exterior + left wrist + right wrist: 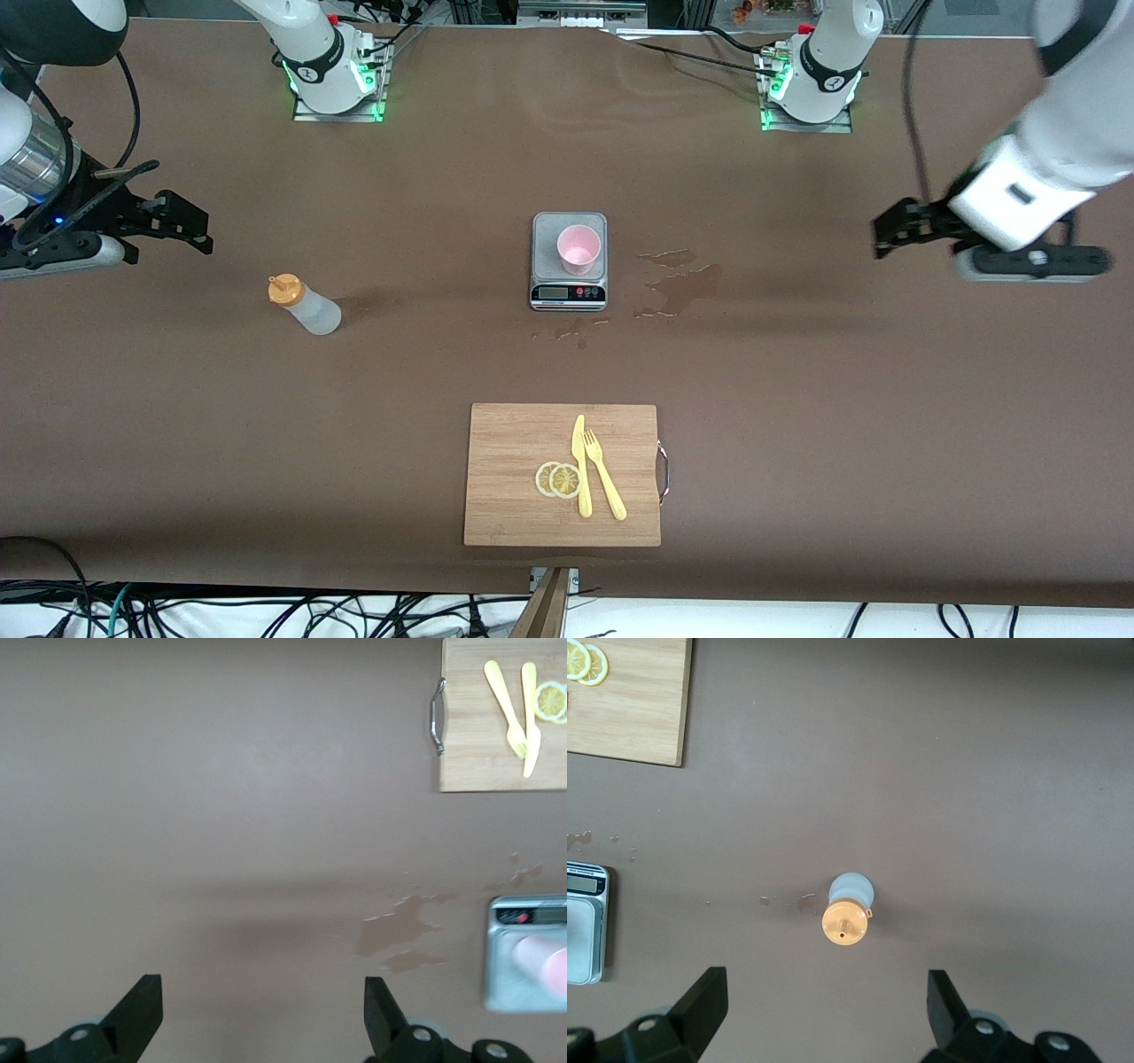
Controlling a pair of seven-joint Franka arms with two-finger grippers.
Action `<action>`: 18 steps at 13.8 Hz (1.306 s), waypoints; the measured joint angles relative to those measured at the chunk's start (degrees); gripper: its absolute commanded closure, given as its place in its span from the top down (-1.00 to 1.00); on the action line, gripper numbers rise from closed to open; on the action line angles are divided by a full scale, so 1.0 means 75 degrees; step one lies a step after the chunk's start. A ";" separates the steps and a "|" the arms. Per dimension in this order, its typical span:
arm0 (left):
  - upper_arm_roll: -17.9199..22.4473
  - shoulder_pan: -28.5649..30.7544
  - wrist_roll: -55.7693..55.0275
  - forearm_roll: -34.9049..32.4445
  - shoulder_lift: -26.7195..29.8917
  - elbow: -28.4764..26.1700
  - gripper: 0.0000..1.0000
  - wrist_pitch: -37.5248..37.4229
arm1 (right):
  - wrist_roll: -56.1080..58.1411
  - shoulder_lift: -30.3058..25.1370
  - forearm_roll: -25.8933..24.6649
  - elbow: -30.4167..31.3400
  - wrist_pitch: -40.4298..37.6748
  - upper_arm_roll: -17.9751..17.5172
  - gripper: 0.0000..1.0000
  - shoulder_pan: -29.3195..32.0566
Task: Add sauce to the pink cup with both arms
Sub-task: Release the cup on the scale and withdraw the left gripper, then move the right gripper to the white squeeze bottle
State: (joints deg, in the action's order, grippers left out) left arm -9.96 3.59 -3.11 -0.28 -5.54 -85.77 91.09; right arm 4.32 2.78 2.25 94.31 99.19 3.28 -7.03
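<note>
The sauce bottle (pixel 304 305) stands upright toward the right arm's end of the table, well apart from the pink cup (pixel 578 249) on the kitchen scale (pixel 569 295). We find the left gripper (pixel 889 232) and right gripper (pixel 197 229) both with fingers apart, empty, above bare table.

One bottle (pixel 305 305), one pink cup (pixel 578 249), one scale (pixel 569 260) and one cutting board (pixel 563 475) are on the table. On the board: one knife (pixel 581 464), one fork (pixel 604 474), two lemon slices (pixel 558 479). Two arms, two grippers.
</note>
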 measured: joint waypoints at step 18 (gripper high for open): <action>0.0997 -0.0423 0.1765 -0.0038 0.0911 -0.1191 1.00 0.0457 | 0.0067 0.0256 -0.0370 0.0000 0.0185 -0.0083 1.00 -0.0213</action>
State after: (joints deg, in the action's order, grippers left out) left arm -2.48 0.42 10.12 -0.57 1.29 -94.71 94.52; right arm 4.82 4.70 -0.52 94.32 100.58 2.66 -8.63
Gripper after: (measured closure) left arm 0.000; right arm 0.000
